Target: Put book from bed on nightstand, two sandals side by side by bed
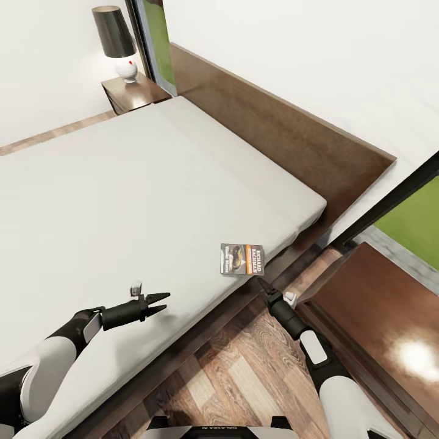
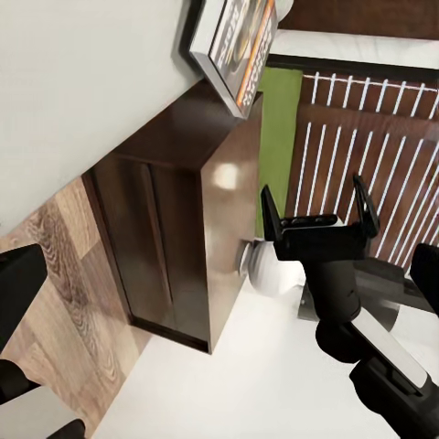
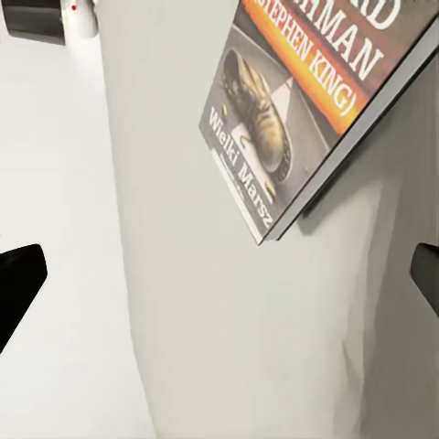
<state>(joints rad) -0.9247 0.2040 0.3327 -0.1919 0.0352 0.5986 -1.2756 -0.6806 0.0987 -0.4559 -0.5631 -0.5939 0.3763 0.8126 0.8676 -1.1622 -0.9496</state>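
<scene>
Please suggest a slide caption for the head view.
Right gripper nears the book at the bed edge; left gripper hovers open over the mattress.

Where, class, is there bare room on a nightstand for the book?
The near nightstand, right of the right gripper, has a bare glossy top. The far nightstand has room too: its lamp leaves most of the top bare. The book lies on the bed near its corner.

Lettering on the book's cover

The book [image 3: 302, 110] on the bed [image 1: 122, 201] reads "RICHARD BACHMAN" in white in the head view; the right wrist view shows "STEPHEN KING)" on the orange band and "Wielki Marsz" beside a boot picture.
</scene>
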